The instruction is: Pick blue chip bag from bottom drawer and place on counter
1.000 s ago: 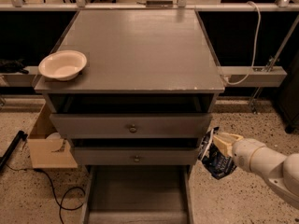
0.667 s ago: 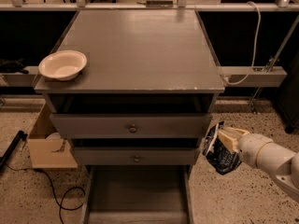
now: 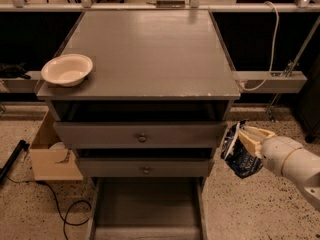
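Note:
The blue chip bag (image 3: 240, 156) hangs crumpled in the air to the right of the cabinet, level with the two knobbed drawers. My gripper (image 3: 246, 140) is shut on its upper part, with the cream-coloured arm reaching in from the lower right. The bottom drawer (image 3: 100, 204) is pulled out at the foot of the cabinet and shows only its bare grey floor. The counter (image 3: 150, 54) is the wide grey top above; the bag is below and to the right of its front right corner.
A cream bowl (image 3: 67, 69) sits at the counter's front left corner. A cardboard box (image 3: 50, 151) and a black cable (image 3: 60, 204) lie on the speckled floor to the left. A white cable (image 3: 267, 49) and a rail (image 3: 272, 79) run to the right of the cabinet.
The arm has lifted the bag a little higher beside the cabinet. The drawers and the bowl have not moved.

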{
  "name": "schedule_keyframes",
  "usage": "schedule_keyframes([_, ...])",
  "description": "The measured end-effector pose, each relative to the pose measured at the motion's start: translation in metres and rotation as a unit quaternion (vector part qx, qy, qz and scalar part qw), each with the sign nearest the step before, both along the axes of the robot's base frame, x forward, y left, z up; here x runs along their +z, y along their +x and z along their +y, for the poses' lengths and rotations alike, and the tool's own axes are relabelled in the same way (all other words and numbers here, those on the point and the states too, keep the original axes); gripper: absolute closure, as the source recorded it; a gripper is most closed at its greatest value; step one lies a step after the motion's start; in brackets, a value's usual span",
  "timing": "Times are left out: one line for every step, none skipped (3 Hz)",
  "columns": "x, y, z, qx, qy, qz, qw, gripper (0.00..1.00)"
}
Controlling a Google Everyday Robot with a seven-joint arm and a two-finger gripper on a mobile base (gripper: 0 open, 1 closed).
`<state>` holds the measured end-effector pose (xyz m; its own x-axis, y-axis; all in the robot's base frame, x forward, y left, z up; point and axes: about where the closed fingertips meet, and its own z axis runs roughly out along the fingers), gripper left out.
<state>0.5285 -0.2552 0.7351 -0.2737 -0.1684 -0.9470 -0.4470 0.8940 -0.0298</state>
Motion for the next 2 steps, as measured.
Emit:
schedule_keyframes([0.056, -0.005, 0.0, 0.005, -0.026, -0.052, 0.9983, 1.0])
schedule_keyframes([0.118, -0.013, 0.001, 0.012, -0.057, -0.108, 0.9924, 1.0])
